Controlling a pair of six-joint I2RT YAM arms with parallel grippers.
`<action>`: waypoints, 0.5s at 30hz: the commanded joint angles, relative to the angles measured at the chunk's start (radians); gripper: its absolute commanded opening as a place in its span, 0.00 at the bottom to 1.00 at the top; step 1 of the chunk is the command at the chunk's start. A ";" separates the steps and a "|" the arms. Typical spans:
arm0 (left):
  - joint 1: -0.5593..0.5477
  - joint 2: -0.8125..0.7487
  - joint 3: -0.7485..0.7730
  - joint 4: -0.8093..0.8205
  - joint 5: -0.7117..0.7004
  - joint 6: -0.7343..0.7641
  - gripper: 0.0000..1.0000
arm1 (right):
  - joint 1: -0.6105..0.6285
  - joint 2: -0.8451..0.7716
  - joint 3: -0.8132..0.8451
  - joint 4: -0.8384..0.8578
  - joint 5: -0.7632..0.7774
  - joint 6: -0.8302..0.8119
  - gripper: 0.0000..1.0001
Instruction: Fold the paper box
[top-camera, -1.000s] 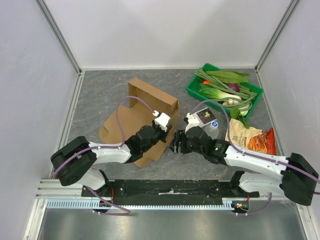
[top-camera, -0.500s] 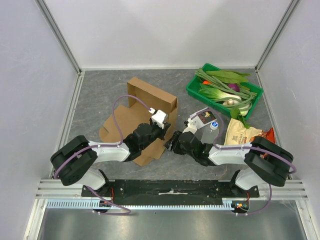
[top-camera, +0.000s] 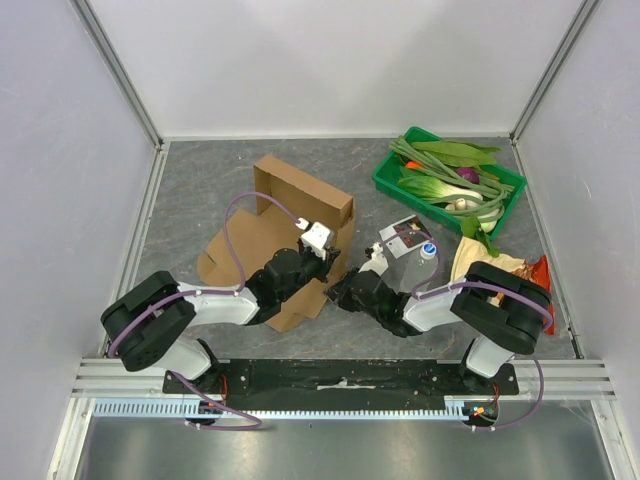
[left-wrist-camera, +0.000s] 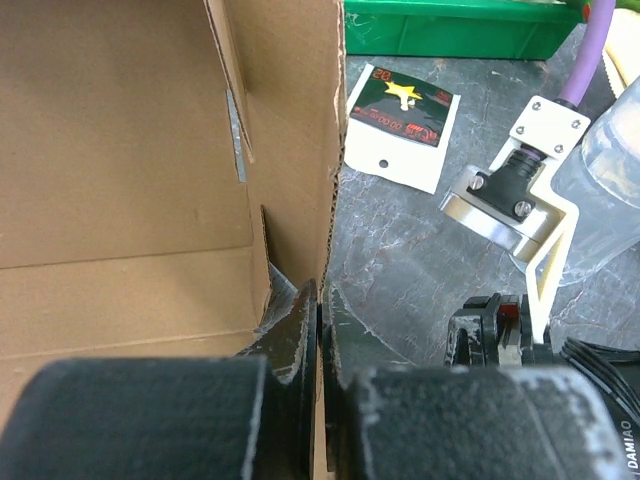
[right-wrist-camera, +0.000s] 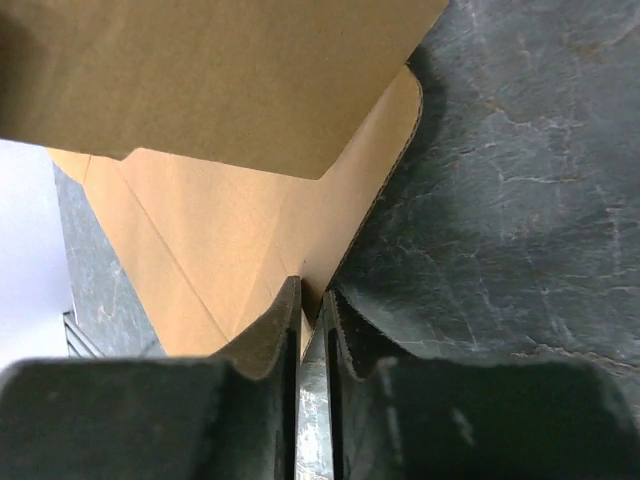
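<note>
**Paper box, part folded, gripped by both hands at its near right corner**

- Left hand (left-wrist-camera: 320, 300): reaches in from the near left. Its fingers are pressed together on the corrugated top edge of an upright wall of the paper box (top-camera: 290, 195).
- Right hand (right-wrist-camera: 312, 298): comes low across the table (top-camera: 200, 180) from the near right. Its fingers are drawn almost together on the thin edge of a brown flap, with a second panel slanting overhead.
- Paper box: left of the table's centre. The floor panel and a scalloped flap lie flat to the left. The back wall and the right wall stand upright.
- Printed card (left-wrist-camera: 405, 120): white, with a dark panel bearing a yellow star. It lies flat just right of the box.
- Clear bottle (top-camera: 415, 265): blue cap, beside the card and over the right forearm.
- Snack bag (top-camera: 478, 262): tan and orange, partly hidden behind the right arm.
- Green tray (top-camera: 385, 178): far right corner of the table, piled with leafy vegetables (top-camera: 450, 165)
</note>
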 joint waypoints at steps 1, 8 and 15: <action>0.006 -0.019 -0.024 0.070 -0.006 -0.021 0.02 | 0.003 0.007 0.016 -0.020 0.106 0.016 0.09; 0.012 -0.017 -0.024 0.054 -0.019 0.009 0.02 | -0.009 -0.015 0.003 -0.162 0.134 -0.038 0.00; 0.031 -0.018 -0.018 0.017 -0.072 0.086 0.02 | -0.135 -0.041 -0.029 -0.218 -0.096 -0.269 0.00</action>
